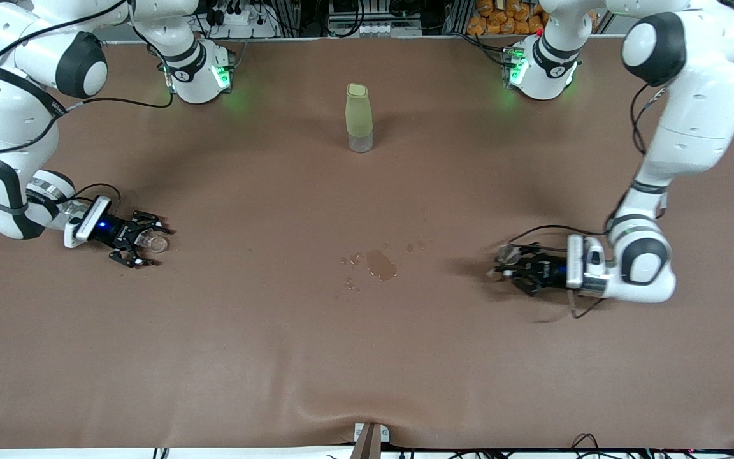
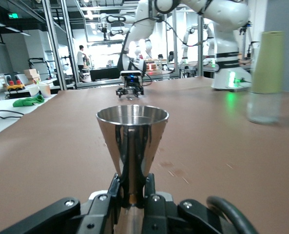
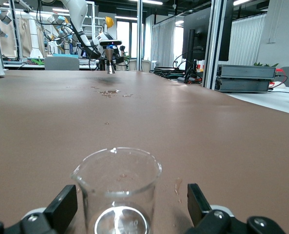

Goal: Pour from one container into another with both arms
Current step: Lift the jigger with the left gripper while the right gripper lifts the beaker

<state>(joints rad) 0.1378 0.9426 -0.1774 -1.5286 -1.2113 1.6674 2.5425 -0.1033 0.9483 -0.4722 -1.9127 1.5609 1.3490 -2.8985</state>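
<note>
Left pincer (image 2: 129, 195) grips a steel cup (image 2: 132, 141) — right pincer (image 3: 129, 207) wide around a glass beaker (image 3: 117, 187).

Robotics lab: rows of robot arms (image 2: 217, 29)

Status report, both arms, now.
Left gripper shut on metal cup, low at its end of the table. Right gripper open around glass beaker, not gripping. Green bottle and spilled puddle mid-table between them.

Bottle (image 1: 359, 118) farther than spill (image 1: 381, 264)
</note>
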